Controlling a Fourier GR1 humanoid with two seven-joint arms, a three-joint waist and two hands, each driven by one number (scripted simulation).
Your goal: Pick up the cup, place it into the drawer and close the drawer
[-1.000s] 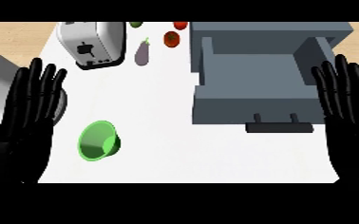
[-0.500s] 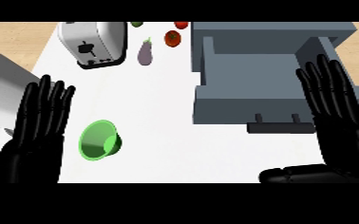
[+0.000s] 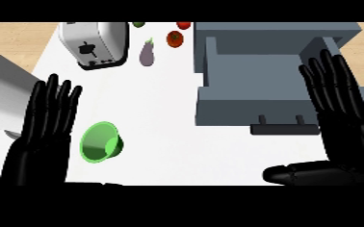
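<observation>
left hand (image 3: 44,125): fingers straight and spread, holding nothing, at 9 o'clock over the white counter (image 3: 163,106)
right hand (image 3: 334,101): fingers straight, open, thumb out toward 7 o'clock, lying over the drawer's right side at 3 o'clock
cup (image 3: 101,141): green, standing upright, just right of the left hand, at 8 o'clock
drawer (image 3: 256,72): grey, open, at 1 o'clock, well apart from the cup
toaster (image 3: 95,43): at 11 o'clock
eggplant (image 3: 147,54): near 12 o'clock, right of the toaster
tomato (image 3: 175,39): right of the eggplant

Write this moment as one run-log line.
phase: pre-grasp | left hand: open beside green cup | right hand: open over drawer | drawer: open
</observation>
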